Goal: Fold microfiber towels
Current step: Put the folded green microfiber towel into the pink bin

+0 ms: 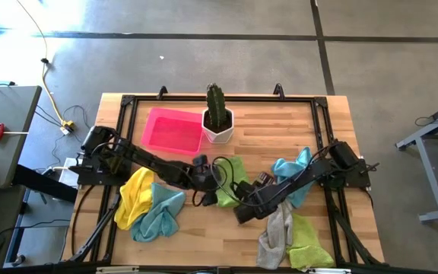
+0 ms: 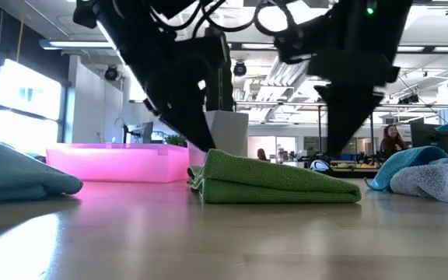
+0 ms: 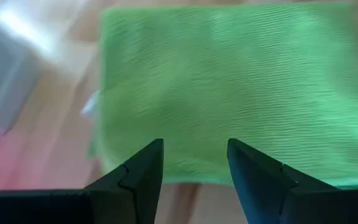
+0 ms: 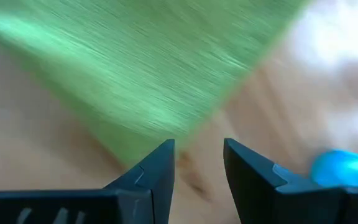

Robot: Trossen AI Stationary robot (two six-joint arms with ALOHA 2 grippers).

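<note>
Towel heap at the near right of the table (image 1: 204, 236) comes first in my high view: a grey towel (image 1: 277, 233) draped against a lime green towel (image 1: 307, 237), both crumpled. At the near left sits a second heap, a yellow towel (image 1: 134, 194) lying partly under a light blue towel (image 1: 162, 213).

Both arms meet over the middle of the table. I see the left end effector (image 3: 194, 163) with its fingers spread, nothing between them, hovering over the edge of the folded green towel (image 3: 229, 87). The right end effector (image 4: 199, 163) is likewise spread and empty, poised just off a corner of that same towel, bare wood showing between its fingers. From the low view the folded green towel (image 2: 274, 180) lies flat on the table in layers, with the two dark arms coming down just behind it; I cannot tell from there whether either finger touches the cloth.

To the right of centre, beside the right arm, a second light blue towel (image 1: 291, 173) lies bunched.

Farther back stand a pink tray (image 1: 172, 129) and, touching its right side, a white pot (image 1: 219, 126) holding a cactus (image 1: 217, 106). In the low view, a person (image 2: 390, 140) shows in the room behind the table.
</note>
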